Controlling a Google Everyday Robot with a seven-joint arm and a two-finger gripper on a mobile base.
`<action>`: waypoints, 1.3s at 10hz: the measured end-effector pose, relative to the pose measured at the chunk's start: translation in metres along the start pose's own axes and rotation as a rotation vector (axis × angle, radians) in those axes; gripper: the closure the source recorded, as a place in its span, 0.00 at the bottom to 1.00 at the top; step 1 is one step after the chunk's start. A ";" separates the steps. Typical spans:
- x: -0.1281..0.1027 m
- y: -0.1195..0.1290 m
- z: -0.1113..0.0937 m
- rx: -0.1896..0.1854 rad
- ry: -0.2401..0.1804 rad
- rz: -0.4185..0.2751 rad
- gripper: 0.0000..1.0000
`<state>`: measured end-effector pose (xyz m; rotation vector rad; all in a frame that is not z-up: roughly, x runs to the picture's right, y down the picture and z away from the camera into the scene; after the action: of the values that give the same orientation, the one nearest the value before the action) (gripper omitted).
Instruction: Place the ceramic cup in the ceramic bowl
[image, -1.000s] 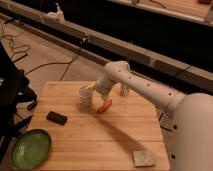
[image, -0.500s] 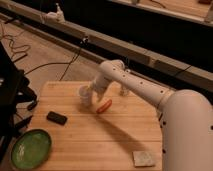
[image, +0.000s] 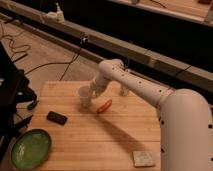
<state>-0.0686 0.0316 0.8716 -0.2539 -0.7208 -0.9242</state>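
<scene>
The white ceramic cup stands on the wooden table, left of its middle. My gripper is right against the cup's right side, at the end of the white arm that reaches in from the lower right. The green ceramic bowl lies at the table's front left corner, well apart from the cup and empty.
An orange object lies just right of the cup. A black flat object lies between cup and bowl. A grey square pad sits near the front right. A slim white bottle stands behind the arm. Cables run across the floor at the left.
My gripper has moved only a little, staying at the cup's right side. The cup, bowl and other objects stay about where they were.
</scene>
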 end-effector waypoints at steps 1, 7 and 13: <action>0.002 -0.004 -0.005 0.013 0.012 0.004 1.00; -0.049 -0.055 -0.041 0.116 0.006 -0.132 1.00; -0.164 -0.084 -0.031 0.138 -0.131 -0.364 1.00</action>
<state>-0.1860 0.0707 0.7311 -0.0609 -0.9680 -1.2041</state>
